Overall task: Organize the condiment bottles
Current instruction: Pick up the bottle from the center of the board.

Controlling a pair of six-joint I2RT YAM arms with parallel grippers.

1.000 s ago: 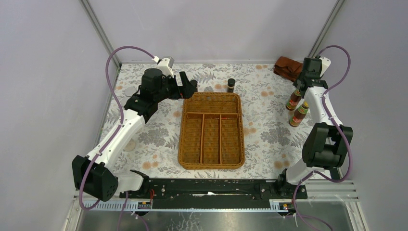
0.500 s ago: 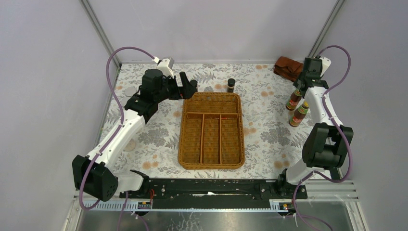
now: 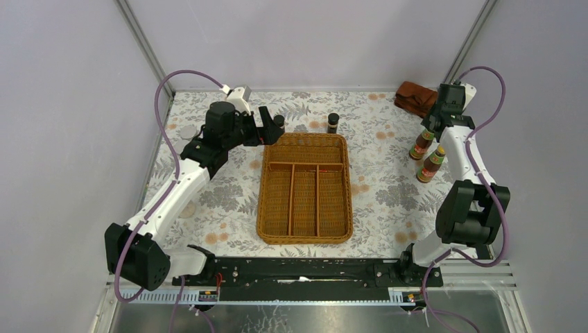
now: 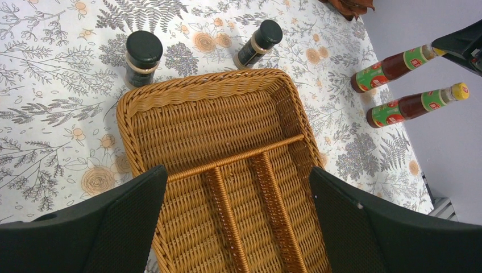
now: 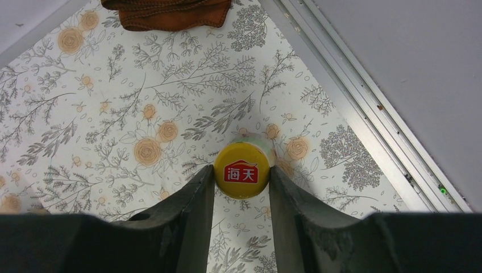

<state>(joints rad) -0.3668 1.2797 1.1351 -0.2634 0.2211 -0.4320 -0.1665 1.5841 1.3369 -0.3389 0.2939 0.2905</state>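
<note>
Standing outside the wicker tray [image 4: 187,91], a black-lidded jar [image 4: 142,57] and a small dark bottle [image 4: 260,42] sit just beyond its far rim. The left gripper [image 4: 237,172] hangs over that end, jaws spread wide. The right gripper [image 5: 241,183], reaching down near the cloth [image 5: 170,11], clamps a yellow-capped sauce bottle [image 5: 241,162] by the cap. The bottle's base touches the table. Its twin [image 4: 418,105] stands nearby.

Right wrist view: sauce bottle [image 5: 242,170] shows only its cap, body hidden; brown cloth [image 5: 170,14] cut off at top; left wrist view: wicker tray [image 4: 199,91] cut off below.
</note>
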